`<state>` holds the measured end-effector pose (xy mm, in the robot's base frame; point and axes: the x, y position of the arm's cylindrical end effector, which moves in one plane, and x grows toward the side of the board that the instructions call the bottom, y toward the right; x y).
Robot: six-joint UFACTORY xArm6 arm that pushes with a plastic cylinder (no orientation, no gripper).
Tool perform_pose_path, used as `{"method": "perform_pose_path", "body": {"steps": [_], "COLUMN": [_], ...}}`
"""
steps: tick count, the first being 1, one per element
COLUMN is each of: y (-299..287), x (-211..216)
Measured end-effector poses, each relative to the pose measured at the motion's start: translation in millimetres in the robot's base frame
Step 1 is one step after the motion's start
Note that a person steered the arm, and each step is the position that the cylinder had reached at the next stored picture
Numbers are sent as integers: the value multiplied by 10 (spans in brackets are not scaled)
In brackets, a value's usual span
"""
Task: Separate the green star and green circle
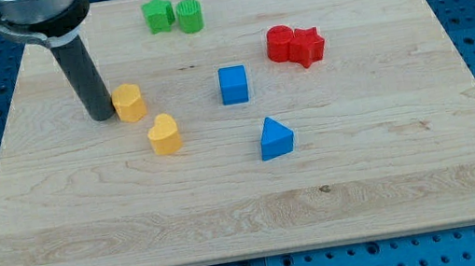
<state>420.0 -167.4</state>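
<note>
Green star (158, 15) and green circle (190, 15) sit touching, side by side, near the tabletop's (396, 185) top edge, star toward the left. My tip (103, 115), a bare rod with no fingers to open or close, rests well apart near the left edge, just beside a yellow hexagon (128, 103).

Eight blocks in four colour pairs on one wooden board (396, 185). Green, two: star (158, 15) and circle (190, 15). Red, two: circle (280, 44) and star (307, 46). Blue, two: cube (233, 84) and triangle (275, 138). Yellow, two: hexagon (128, 102), just beside my tip (103, 116), and heart (163, 134). One rod, one tip.
</note>
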Motion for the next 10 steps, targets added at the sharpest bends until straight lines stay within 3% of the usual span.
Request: {"method": "perform_pose_path", "body": {"steps": [3,4,6,7,8,9,10], "y": [-39,-387,-599,-339,57,909,1129], "x": [-7,-377,-1815,-2288,-2287,-2273,-2164]}}
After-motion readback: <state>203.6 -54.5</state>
